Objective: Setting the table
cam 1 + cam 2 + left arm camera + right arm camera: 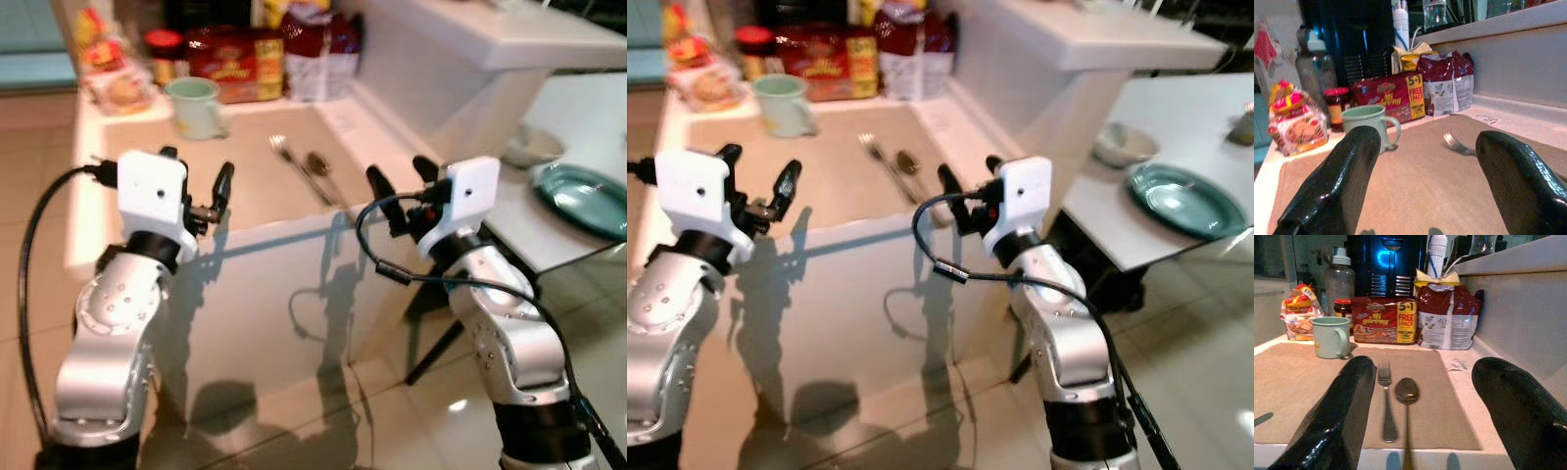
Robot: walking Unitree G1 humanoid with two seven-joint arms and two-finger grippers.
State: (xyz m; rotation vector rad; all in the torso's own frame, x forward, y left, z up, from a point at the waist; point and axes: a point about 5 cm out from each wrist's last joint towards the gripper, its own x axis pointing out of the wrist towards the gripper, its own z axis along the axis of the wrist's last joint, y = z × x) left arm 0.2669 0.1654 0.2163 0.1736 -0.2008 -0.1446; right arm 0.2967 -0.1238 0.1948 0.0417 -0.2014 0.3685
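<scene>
A metal fork and spoon lie side by side on the tan mat of the white counter. A pale green mug stands at the mat's far left corner. My right gripper hovers open at the counter's near edge, pointing at the fork and spoon. My left gripper is open over the mat's near left part, facing the mug. A teal plate and a white bowl sit on the white table to the right.
Food packs, a red-lidded jar and a wrapped snack line the counter's back. A raised white ledge borders the counter's right side. A black cable loops off my right arm. Glossy tiled floor lies below.
</scene>
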